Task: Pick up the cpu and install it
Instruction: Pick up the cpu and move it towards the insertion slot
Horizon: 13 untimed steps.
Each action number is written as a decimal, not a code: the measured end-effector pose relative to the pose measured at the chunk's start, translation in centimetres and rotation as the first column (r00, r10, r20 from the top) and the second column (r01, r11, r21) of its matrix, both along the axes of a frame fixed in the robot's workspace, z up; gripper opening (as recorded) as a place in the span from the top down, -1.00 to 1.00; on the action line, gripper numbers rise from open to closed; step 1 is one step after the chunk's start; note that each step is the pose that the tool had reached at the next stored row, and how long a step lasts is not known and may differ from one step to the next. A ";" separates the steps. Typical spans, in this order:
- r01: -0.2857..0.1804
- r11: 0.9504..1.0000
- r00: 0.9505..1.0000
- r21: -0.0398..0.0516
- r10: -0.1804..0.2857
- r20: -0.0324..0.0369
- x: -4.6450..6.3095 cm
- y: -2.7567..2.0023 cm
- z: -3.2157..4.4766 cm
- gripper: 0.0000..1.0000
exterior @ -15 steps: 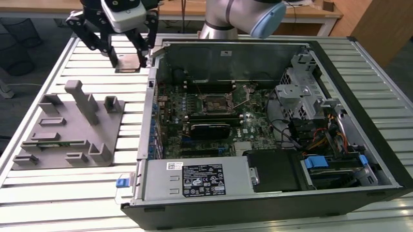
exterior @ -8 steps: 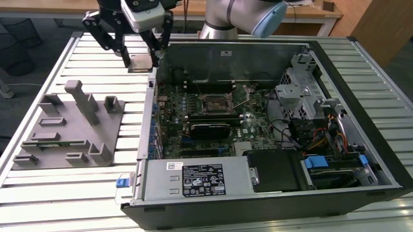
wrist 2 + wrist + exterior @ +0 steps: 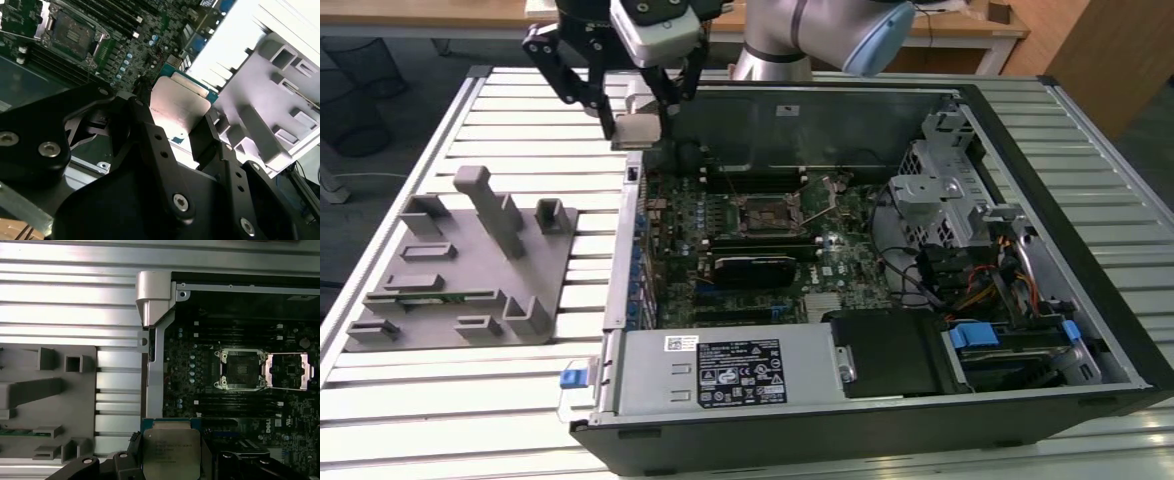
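Note:
My gripper [image 3: 638,118] is shut on the cpu [image 3: 638,131], a flat square chip with a silver top. I hold it in the air above the far corner of the open computer case [image 3: 854,92], on the exterior view's left. In both wrist views the cpu [image 3: 181,106] [image 3: 171,452] sits between the black fingers [image 3: 150,130], its green rim showing. The motherboard's cpu socket [image 3: 765,212] [image 3: 242,369] [image 3: 75,32] lies inside the case with its metal retention frame [image 3: 289,371] swung open, some way off from the held chip.
A grey plastic fixture [image 3: 467,260] [image 3: 50,405] with upright blocks rests on the slatted metal table [image 3: 520,100], on the exterior view's left of the case. Inside the case are drive cages and cables [image 3: 961,240] and a power supply [image 3: 720,370] at the near side.

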State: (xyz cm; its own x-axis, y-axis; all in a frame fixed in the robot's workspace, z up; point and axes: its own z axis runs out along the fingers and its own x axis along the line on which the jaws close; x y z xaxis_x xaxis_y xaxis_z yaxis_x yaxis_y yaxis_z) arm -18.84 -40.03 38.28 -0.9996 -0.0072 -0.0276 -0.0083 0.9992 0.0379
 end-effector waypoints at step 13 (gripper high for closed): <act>0.000 1.000 1.000 0.000 0.000 0.000 4.6 0.01 -0.03 -0.09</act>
